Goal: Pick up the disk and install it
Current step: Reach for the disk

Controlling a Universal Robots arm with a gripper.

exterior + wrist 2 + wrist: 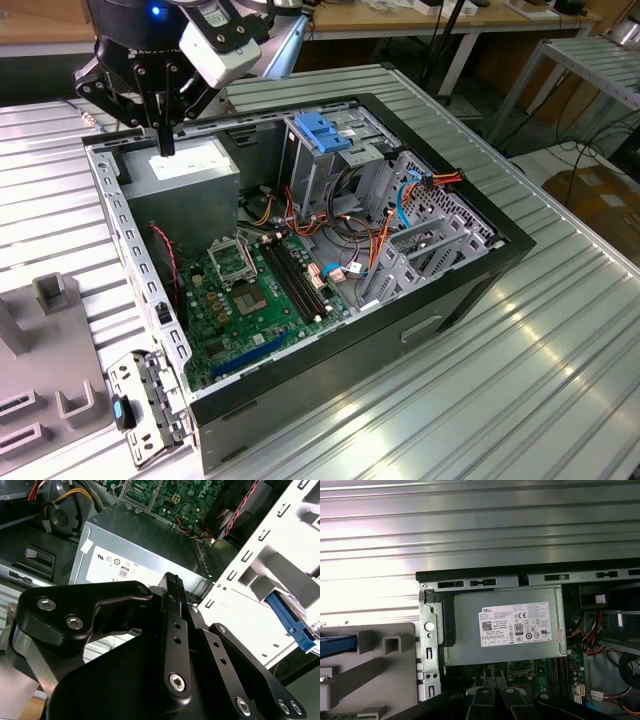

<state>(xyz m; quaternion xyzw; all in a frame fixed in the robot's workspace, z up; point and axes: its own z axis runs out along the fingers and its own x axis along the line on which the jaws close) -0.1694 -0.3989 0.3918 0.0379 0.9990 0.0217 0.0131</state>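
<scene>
Ribbed silver tabletop (540, 390) with parallel grooves. Computer case (440, 315): black outer walls, pale grey metal rim. Motherboard (250, 300): green, with 1 blue slot and black slots. Power-supply box (470, 630): grey, carrying a white label (516, 624) with black print. Handle (322, 135) on the metal cage: bright blue. Cables (440, 180): red, orange, yellow and blue. Fixture (50, 350): matt grey. Claw (163, 140): black.
</scene>
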